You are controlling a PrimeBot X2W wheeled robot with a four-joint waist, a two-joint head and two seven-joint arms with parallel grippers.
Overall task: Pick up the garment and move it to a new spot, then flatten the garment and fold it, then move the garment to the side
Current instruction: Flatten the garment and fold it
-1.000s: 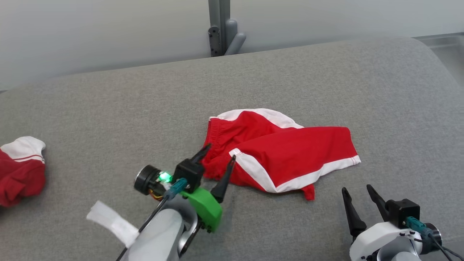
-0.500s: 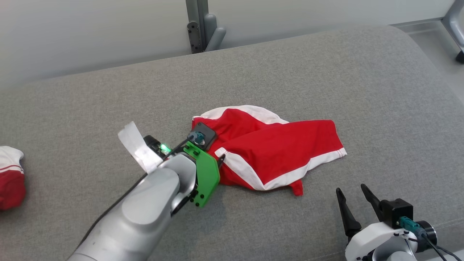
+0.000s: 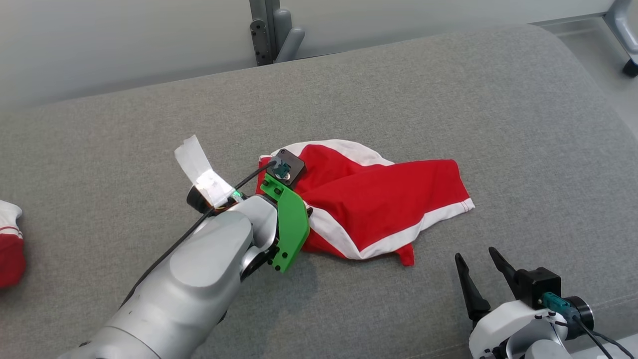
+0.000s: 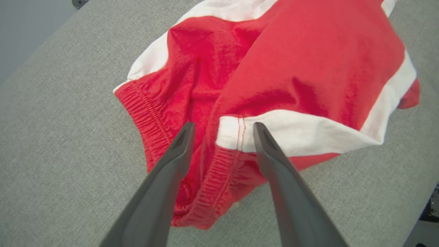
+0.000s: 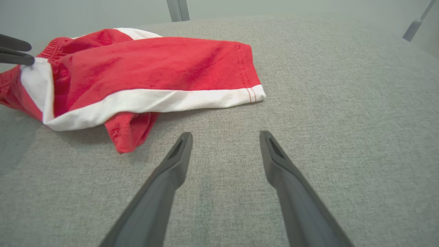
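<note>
Grey padded surface (image 3: 498, 99), red-and-white shorts (image 3: 389, 204) crumpled mid-surface. Left gripper (image 4: 223, 128) jaws apart, straddling the waistband fold. Right gripper (image 3: 476, 262) jaws apart over bare fabric near the shorts, not touching.

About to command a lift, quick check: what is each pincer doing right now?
Left pincer: open, fingers straddling a fold of the red shorts, nothing gripped.
Right pincer: open, empty, over the grey cushion.

I note 1 grey fabric surface (image 3: 448, 99) carrying 2 items: red shorts (image 3: 389, 199) centre, another red-white garment (image 3: 9, 244) left.
</note>
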